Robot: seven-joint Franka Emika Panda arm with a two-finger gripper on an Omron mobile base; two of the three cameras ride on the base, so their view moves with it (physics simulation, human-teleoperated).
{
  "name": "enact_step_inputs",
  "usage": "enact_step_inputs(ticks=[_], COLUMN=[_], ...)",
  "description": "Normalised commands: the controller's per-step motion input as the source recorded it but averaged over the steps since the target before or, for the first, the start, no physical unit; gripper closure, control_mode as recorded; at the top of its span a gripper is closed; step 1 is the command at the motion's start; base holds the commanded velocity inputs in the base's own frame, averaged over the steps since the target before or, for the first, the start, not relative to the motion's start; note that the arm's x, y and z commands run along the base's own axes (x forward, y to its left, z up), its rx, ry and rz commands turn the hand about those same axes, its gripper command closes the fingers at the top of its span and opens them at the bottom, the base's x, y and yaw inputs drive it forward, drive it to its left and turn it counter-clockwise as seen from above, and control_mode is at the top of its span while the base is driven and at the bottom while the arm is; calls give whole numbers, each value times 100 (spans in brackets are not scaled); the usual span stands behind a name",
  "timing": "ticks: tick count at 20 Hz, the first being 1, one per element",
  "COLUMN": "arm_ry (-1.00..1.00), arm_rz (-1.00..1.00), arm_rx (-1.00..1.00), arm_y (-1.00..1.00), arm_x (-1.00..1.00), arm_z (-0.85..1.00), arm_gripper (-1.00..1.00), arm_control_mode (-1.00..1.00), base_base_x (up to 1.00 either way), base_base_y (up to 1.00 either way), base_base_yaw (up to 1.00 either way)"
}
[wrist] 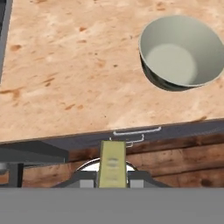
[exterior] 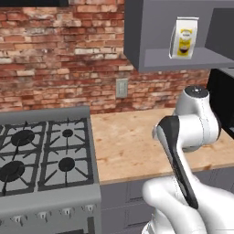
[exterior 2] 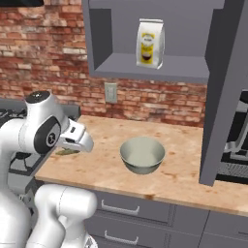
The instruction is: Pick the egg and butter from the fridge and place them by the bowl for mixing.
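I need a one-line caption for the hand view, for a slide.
Claw shut on the butter, above the wooden counter's front edge, with the empty bowl ahead.

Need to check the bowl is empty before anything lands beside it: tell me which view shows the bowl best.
The hand view: it looks down into the bowl, showing its whole rim and bare inside. The right base view shows the bowl from the side on the counter. In the left base view the arm stands where it would be.
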Motion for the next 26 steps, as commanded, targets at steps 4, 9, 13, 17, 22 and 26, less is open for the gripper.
enact_step_inputs(ticks=[4,9,13,17,22,26], arm_ry=[1,0,-2,-10,-24,-20], arm_rz=[0,0,0,0,0,0], arm_rx=[0,-2,-10,-9,-8,-5], arm_y=[0,0,0,0,0,0], arm_x=[8,8,24,18,17,27], arm_z=[-9,-49,-61,-29,-2,0], arm_gripper=[100,100,100,100,100,100], arm_control_mode=[-100,-100,-100,-100,-100,-100], base_base_x=[0,0,0,0,0,0], base_base_y=[0,0,0,0,0,0], base_base_yaw=[0,0,0,0,0,0])
